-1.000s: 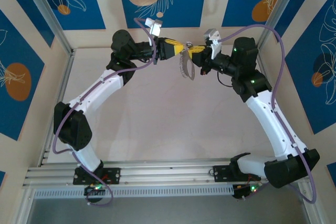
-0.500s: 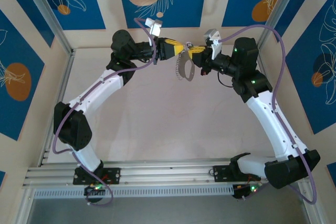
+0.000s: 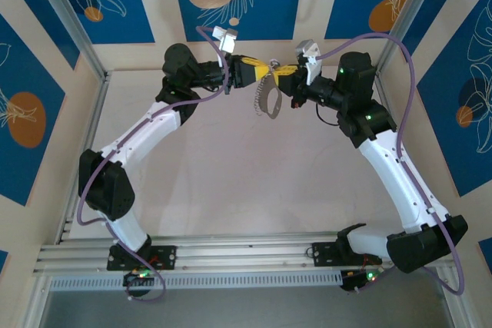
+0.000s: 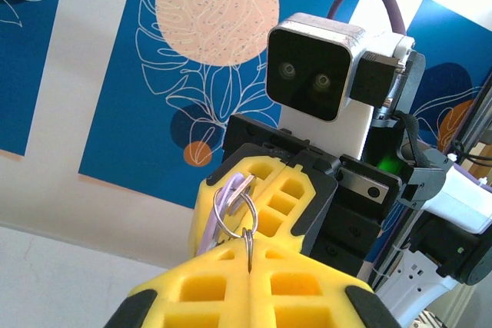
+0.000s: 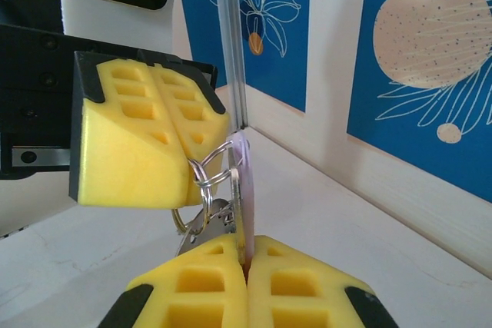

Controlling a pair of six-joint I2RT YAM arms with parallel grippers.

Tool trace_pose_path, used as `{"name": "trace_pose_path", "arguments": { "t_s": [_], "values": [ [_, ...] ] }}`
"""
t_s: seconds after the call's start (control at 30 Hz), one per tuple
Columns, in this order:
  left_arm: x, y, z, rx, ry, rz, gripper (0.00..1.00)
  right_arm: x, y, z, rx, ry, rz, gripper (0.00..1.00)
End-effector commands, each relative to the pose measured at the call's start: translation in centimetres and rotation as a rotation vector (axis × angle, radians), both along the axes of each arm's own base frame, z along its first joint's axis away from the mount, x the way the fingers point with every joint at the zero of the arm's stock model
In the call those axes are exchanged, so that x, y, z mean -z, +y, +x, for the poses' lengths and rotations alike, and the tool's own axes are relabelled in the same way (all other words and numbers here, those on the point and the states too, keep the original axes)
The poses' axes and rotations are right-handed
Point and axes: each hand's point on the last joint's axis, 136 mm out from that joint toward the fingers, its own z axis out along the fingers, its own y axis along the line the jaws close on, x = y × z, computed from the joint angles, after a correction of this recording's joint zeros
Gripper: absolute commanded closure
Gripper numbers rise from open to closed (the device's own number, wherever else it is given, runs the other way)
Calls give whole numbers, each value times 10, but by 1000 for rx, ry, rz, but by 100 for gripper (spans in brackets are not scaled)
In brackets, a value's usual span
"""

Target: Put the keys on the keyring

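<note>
Above the table's (image 3: pixel 231 182) far edge, left gripper (image 4: pixel 249 257) pinches a small wire ring (image 4: pixel 231 219), right gripper (image 5: pixel 246 265) pinches the lilac key (image 5: pixel 246 193), and the grey keyring (image 3: pixel 267 103) hangs beneath, its attachment obscured.

Matt, hollowed yellow rubber or plastic seen on the pads (image 4: pixel 231 289), thin bright steel wire on the small ring (image 4: pixel 216 219), pale lilac plastic-looking head on the key (image 5: pixel 244 197), dull grey ridged metal on the keyring (image 3: pixel 267 104), glossy white plastic on the arm shells (image 3: pixel 392 167), smooth matt table (image 3: pixel 231 182)
</note>
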Motion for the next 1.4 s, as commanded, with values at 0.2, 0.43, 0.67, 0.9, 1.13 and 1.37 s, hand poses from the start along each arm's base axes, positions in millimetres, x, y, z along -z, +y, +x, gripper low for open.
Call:
{"name": "trace_pose_path", "arguments": {
  "t_s": [0.2, 0.43, 0.67, 0.9, 1.13, 1.37],
  "values": [
    [-1, 0, -11, 22, -50, -5, 69, -7, -19, 19, 113, 5, -12, 100],
    [6, 3, -7, -2, -39, 0, 64, 16, -23, 35, 142, 60, -37, 100],
    [15, 20, 3, -80, -18, 1, 61, 42, -24, 53, 154, 119, -57, 100],
    [28, 44, 8, -188, 12, 18, 58, 78, -12, 77, 133, 209, -58, 100],
    [36, 62, 0, -241, 3, 43, 55, 115, 10, 102, 110, 295, -51, 100],
    [43, 77, -1, -286, -3, 72, 55, 161, 39, 142, 95, 379, -51, 100]
  ]
}}
